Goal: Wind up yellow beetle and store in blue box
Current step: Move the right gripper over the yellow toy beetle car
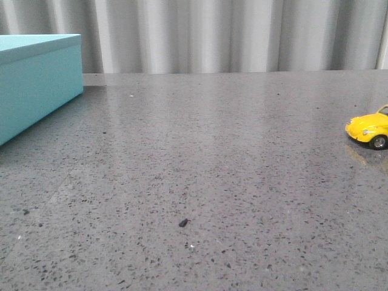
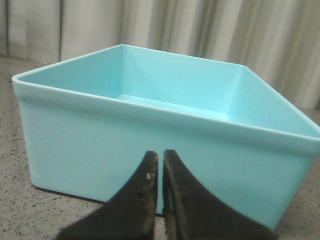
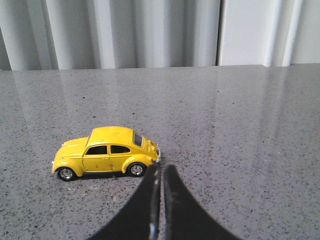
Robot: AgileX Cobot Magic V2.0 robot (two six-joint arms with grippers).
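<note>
The yellow beetle (image 1: 370, 129) stands on its wheels at the table's right edge, partly cut off in the front view. In the right wrist view the beetle (image 3: 106, 152) is side-on, just beyond my right gripper (image 3: 161, 167), which is shut and empty beside the car's rear bumper. The blue box (image 1: 36, 82) sits at the far left with its lid off. The left wrist view shows a lidless turquoise box (image 2: 160, 137), empty inside, close in front of my left gripper (image 2: 160, 156), which is shut and empty. Neither gripper shows in the front view.
The grey speckled table (image 1: 200, 182) runs back to a pale curtain (image 1: 230, 33). A small dark crumb (image 1: 183, 223) lies near the front middle.
</note>
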